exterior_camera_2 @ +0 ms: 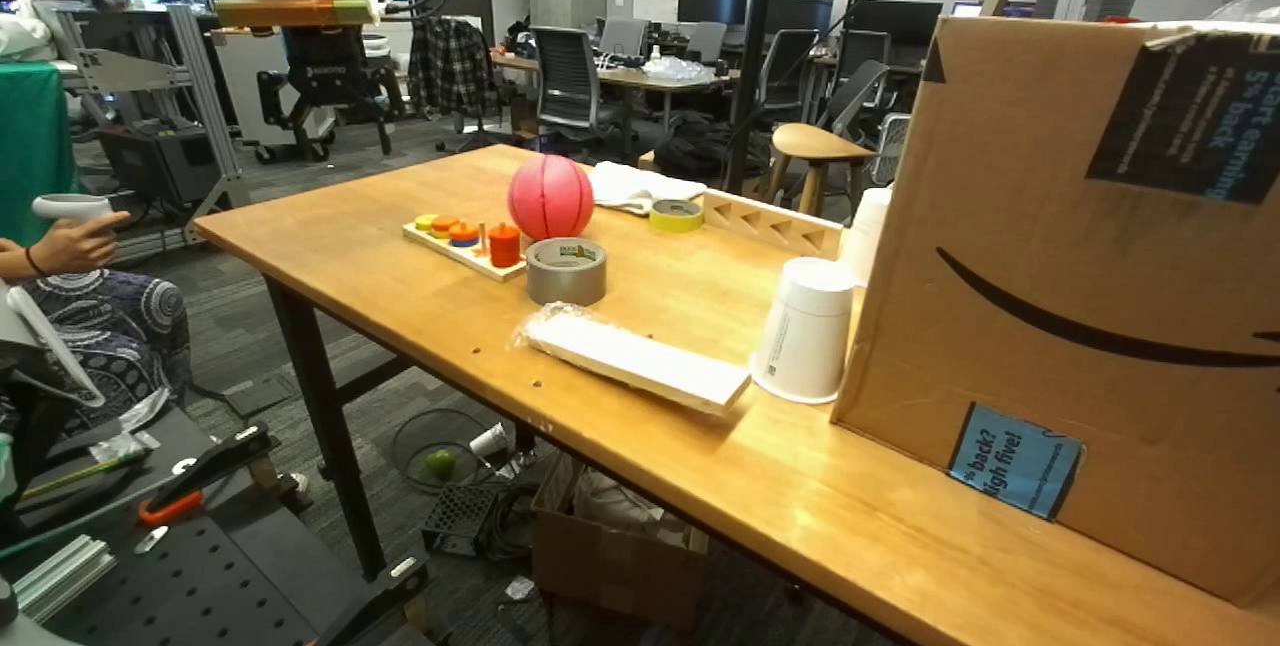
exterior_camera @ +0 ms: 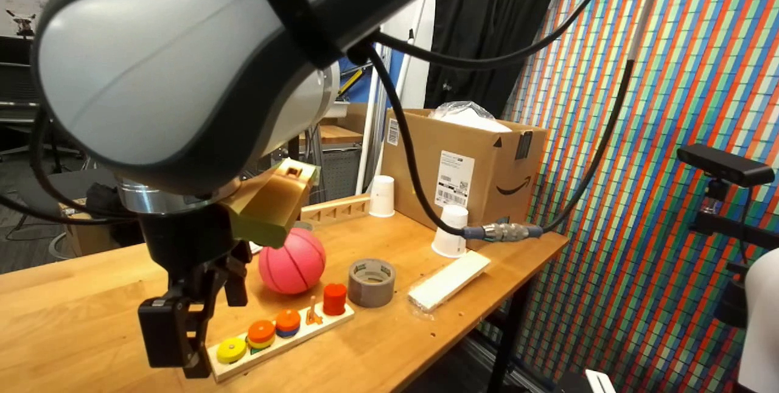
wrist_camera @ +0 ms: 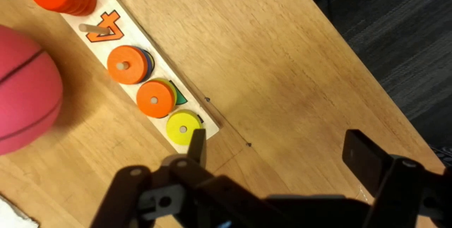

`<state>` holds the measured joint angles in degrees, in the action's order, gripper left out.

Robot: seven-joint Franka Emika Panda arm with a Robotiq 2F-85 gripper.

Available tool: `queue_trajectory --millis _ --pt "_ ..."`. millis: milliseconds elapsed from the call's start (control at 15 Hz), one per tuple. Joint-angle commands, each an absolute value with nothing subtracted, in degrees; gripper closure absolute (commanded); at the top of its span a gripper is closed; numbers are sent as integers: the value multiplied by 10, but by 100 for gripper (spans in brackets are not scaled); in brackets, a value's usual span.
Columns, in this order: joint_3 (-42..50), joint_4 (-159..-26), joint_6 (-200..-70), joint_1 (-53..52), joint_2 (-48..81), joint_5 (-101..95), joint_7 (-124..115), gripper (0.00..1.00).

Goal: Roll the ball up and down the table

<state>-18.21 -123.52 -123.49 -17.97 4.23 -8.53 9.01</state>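
A pink ball with dark seams (exterior_camera: 294, 265) rests on the wooden table (exterior_camera: 91, 314). It also shows in an exterior view (exterior_camera_2: 550, 198) and is partly cut off at the left edge of the wrist view (wrist_camera: 26, 90). My gripper (wrist_camera: 277, 145) is open, with nothing between its wide-apart fingers. It hangs above the table, pointing down, apart from the ball and off to one side. The gripper also shows in both exterior views (exterior_camera: 216, 335) (exterior_camera_2: 344, 148).
A peg board with coloured discs (wrist_camera: 136, 41) lies beside the ball, near the gripper. Grey tape (exterior_camera: 372, 286), a white wrapped bar (exterior_camera_2: 640, 356), white cups (exterior_camera_2: 805, 331), yellow tape (exterior_camera_2: 676, 216), a cloth (exterior_camera_2: 640, 188), a notched wooden bar (exterior_camera_2: 770, 224) and a cardboard box (exterior_camera_2: 1000, 226) stand around.
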Motion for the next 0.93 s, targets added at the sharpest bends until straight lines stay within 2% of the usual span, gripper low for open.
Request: queue_trajectory --millis 0,867 --pt "-181 -1183 -1221 -181 80 -88 93 0" --pt "-111 -932 -1124 -157 284 -103 92 0"
